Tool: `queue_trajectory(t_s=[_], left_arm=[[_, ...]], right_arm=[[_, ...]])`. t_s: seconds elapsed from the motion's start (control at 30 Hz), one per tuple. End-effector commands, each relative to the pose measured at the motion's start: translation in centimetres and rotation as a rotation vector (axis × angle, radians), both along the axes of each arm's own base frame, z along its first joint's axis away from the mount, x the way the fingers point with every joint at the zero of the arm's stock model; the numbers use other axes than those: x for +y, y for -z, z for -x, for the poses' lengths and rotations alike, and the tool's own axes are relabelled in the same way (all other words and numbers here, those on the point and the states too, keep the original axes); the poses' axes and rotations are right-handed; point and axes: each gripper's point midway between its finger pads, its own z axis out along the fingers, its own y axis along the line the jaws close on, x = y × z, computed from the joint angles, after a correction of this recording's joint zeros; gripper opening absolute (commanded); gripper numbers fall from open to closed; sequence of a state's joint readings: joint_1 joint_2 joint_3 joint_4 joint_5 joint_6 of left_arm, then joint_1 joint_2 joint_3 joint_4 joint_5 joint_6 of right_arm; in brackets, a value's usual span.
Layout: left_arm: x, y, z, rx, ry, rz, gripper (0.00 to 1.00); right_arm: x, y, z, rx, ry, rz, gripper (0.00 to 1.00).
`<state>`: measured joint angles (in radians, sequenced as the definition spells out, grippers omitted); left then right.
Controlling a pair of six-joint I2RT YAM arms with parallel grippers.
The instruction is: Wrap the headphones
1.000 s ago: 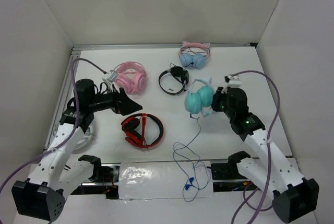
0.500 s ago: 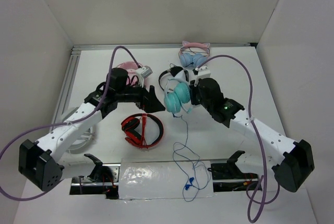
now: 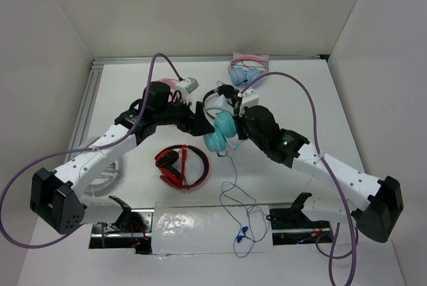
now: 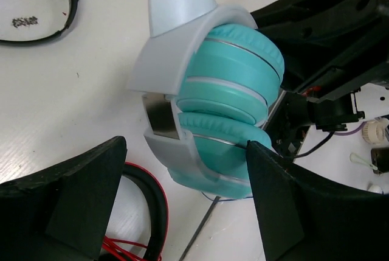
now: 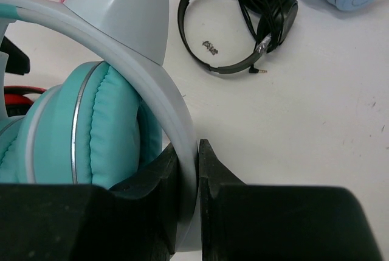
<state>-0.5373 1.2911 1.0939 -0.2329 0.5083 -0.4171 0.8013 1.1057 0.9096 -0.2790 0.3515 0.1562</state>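
Note:
The teal headphones (image 3: 219,131) with a white headband and cat ears hang over the table's middle. My right gripper (image 3: 236,129) is shut on their white headband (image 5: 176,127), which sits pinched between its jaws (image 5: 189,170). Their thin blue cable (image 3: 239,199) trails down to the front edge. My left gripper (image 3: 201,124) is open, its fingers (image 4: 79,188) on either side of the lower teal ear cup (image 4: 222,145), the right finger close to or touching it.
Red-and-black headphones (image 3: 181,166) lie just below the left gripper. Black headphones (image 3: 220,103), a pink pair (image 3: 167,93) and a light-blue pair with pink ears (image 3: 247,71) lie behind. A clear plastic sheet (image 3: 210,229) lies at the front edge.
My right gripper has carried the teal headphones from the right to the table's middle. My left arm has swung right and forward to meet them, jaws open around the ear cups.

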Motion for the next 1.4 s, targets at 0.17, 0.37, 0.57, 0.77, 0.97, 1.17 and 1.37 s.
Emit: queue_trajectory(t_s=[0.17, 0.37, 0.57, 0.77, 0.97, 1.17, 1.37], left_arm=[[0.4, -3.4, -1.5, -0.165, -0.027, 0.009, 0.88], [0.6, -2.3, -2.6, -0.14, -0.06, -0.037, 0.77], [0.6, -1.8, -3.6, -0.148, -0.123, -0.09, 0.45], [0.4, -1.3, -4.2, -0.151, -0.169, -0.143, 0.0], [0.4, -1.8, -4.4, -0.117, -0.215, -0.147, 0.0], [-0.4, -5.1, -3.2, -0.276, -0.147, 0.008, 0.0], [-0.1, -6.7, -3.7, -0.297, -0.157, -0.015, 0.09]], right_arm=[[1.7, -5.1, -0.4, -0.151, -0.096, -0.07, 0.0], [3.0, -6.4, 0.8, -0.182, -0.211, -0.08, 0.0], [3.1, -6.9, -0.2, -0.19, -0.158, -0.019, 0.0], [4.0, -7.5, -0.8, -0.183, -0.13, 0.004, 0.0], [4.9, -7.5, -0.4, -0.179, -0.155, -0.042, 0.0], [5.9, -8.0, 0.2, -0.185, -0.2, -0.103, 0.18], [6.1, -9.0, 0.4, -0.202, -0.216, -0.142, 0.2]])
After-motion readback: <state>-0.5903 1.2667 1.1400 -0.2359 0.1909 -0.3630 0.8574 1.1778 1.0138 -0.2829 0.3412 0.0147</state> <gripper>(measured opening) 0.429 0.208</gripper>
